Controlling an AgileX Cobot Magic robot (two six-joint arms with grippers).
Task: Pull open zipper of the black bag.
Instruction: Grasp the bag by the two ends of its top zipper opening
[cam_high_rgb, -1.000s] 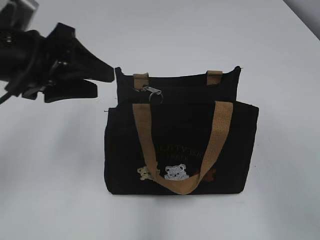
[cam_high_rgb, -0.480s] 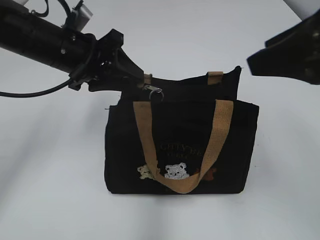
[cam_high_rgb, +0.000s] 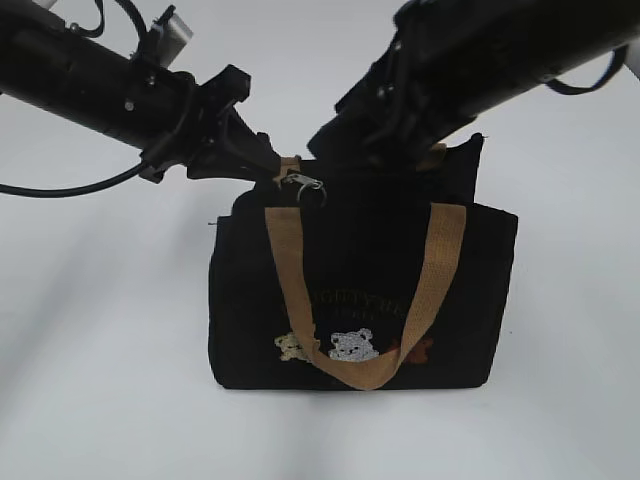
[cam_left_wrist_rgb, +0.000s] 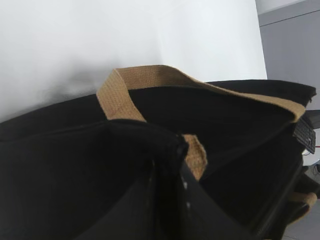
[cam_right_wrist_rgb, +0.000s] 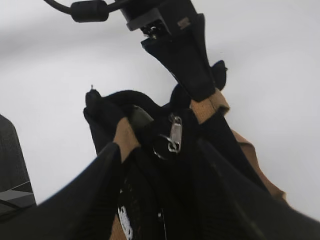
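The zipper (cam_high_rgb: 305, 183), a small silver pull tab with a ring, lies on the top edge of the black bag (cam_high_rgb: 362, 290) near its upper left corner, left of centre in the exterior view. In the right wrist view the tab (cam_right_wrist_rgb: 175, 134) hangs in the middle of the frame. The bag stands upright on the white table (cam_high_rgb: 100, 330), 1 tan handle (cam_high_rgb: 365, 300) looping down its front over 3 embroidered bears (cam_high_rgb: 352, 346).

The left gripper (cam_high_rgb: 262, 160) reaches in from the upper left, arm slanting downward, its jaws pinched together on the bag's top edge beside the tan strap end, just left of the tab. The right gripper (cam_high_rgb: 335, 140) comes down from the upper right, angled toward the bag's top; its 2 fingers (cam_right_wrist_rgb: 107, 175) stand apart above the tab, still short of it, and I cannot tell whether they touch the fabric.
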